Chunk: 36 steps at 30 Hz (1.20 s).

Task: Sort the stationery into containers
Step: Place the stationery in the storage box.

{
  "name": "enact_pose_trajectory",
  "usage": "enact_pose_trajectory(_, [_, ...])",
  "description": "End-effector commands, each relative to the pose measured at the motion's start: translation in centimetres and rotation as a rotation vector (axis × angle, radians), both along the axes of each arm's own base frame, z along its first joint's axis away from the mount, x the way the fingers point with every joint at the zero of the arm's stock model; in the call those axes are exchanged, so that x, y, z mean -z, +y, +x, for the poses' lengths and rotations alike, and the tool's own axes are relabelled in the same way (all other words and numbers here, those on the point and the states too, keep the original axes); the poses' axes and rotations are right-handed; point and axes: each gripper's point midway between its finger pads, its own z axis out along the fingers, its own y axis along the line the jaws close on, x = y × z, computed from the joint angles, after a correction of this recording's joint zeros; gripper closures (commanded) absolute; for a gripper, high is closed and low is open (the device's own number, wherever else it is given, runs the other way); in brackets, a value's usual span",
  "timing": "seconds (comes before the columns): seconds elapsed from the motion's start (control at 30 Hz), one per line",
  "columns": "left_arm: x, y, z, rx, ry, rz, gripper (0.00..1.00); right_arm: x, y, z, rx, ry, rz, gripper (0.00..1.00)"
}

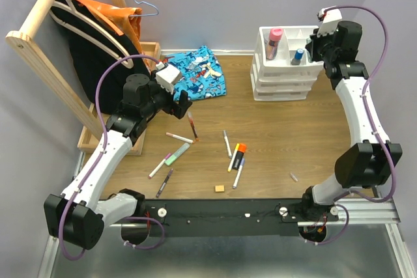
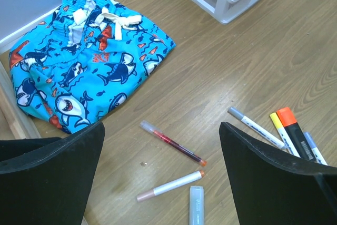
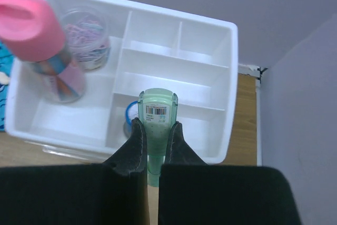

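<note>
Right pincer [image 3: 156, 133] clamped on the green marker [image 3: 158, 110], long axis 6-to-12 in my wrist view, end over the organiser's [image 3: 227, 67] near cell, blue-capped item [image 3: 128, 120] just at its 9 o'clock; I reckon a straight release drops it in. Pink glitter tube [image 3: 45, 40] and clip jar [image 3: 87, 38] sit in the 10 o'clock cells. Left pincer [image 2: 161, 126] spread wide over the red pen [image 2: 174, 143], lying 10-to-4 on the worktop [image 2: 237, 67].
</note>
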Motion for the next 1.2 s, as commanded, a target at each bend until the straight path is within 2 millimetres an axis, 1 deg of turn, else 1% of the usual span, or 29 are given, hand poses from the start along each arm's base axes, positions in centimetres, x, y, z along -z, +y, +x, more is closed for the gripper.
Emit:
enact_pose_trajectory(0.0, [-0.5, -0.4, 0.2, 0.006, -0.018, -0.019, 0.01, -1.0, -2.7, 1.7, 0.086, -0.042, 0.010, 0.99])
enact_pose_trajectory(0.03, [-0.5, -0.4, 0.3, 0.005, -0.018, -0.021, 0.01, -0.8, -3.2, 1.8, 0.094, -0.039, 0.008, 0.99])
enact_pose_trajectory(0.2, [-0.3, -0.5, 0.4, 0.003, -0.012, -0.027, 0.01, 0.1, -3.8, 2.6, 0.101, -0.031, -0.009, 0.99])
enact_pose_trajectory(0.43, [0.0, -0.5, 0.6, 0.000, -0.003, -0.022, 0.01, 0.8, -4.3, 4.0, 0.097, -0.027, -0.036, 0.99])
enact_pose_trajectory(0.7, [0.2, -0.6, 0.9, -0.003, 0.004, -0.018, 0.01, 1.5, -5.0, 4.9, 0.084, -0.028, -0.084, 0.99])
enact_pose_trajectory(0.87, [0.3, -0.6, 1.1, -0.003, 0.005, -0.018, 0.01, 2.5, -5.0, 4.7, 0.058, -0.021, -0.131, 0.99])
enact_pose_trajectory(1.0, [0.4, -0.7, 1.2, -0.003, 0.006, -0.017, 0.01, 3.2, -5.3, 4.2, 0.044, -0.023, -0.191, 0.99])
enact_pose_trajectory(1.13, [0.6, -0.9, 1.2, 0.001, 0.015, -0.023, 0.01, 4.7, -5.6, 3.5, 0.038, 0.013, -0.236, 0.99])
enact_pose_trajectory(1.17, [0.6, -0.9, 1.2, 0.003, 0.015, -0.022, 0.01, 4.8, -5.8, 3.4, 0.046, 0.016, -0.245, 0.99])
